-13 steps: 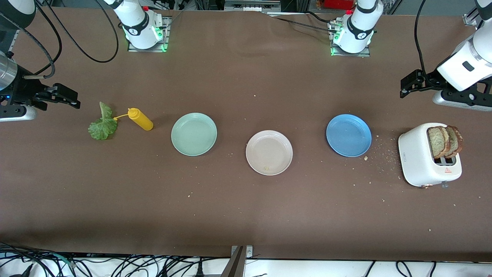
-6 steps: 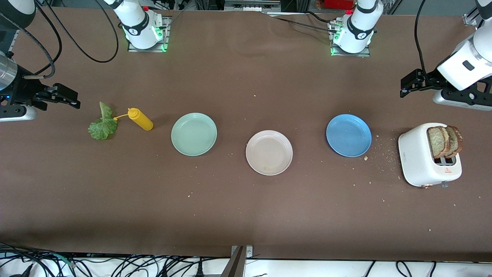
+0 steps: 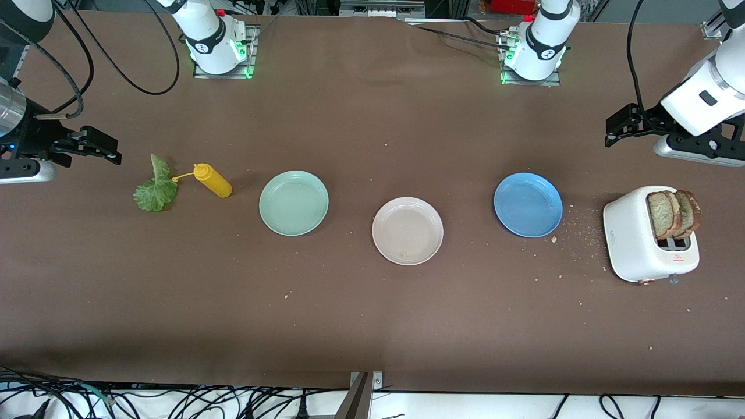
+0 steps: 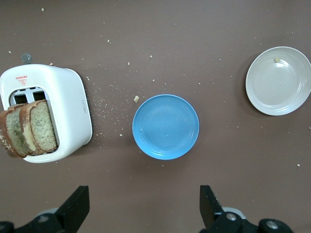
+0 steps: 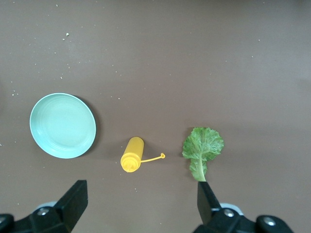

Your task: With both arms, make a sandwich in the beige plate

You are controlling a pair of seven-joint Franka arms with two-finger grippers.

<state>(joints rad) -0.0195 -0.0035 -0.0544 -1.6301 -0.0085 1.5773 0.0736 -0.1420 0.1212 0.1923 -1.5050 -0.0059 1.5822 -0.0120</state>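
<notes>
The beige plate lies mid-table with only a small crumb on it, and it also shows in the left wrist view. Two brown toast slices stand upright in the white toaster at the left arm's end. The green lettuce leaf lies flat at the right arm's end. My left gripper hangs open in the air near the toaster, with nothing in it. My right gripper hangs open near the lettuce, also with nothing in it. In the right wrist view the lettuce lies just off one fingertip.
A mint-green plate and a blue plate flank the beige one. A yellow squeeze bottle lies on its side between the lettuce and the mint-green plate. Crumbs are scattered between the blue plate and the toaster.
The left arm has shifted by a hair. Everything on the table and the right arm stay as they were.
</notes>
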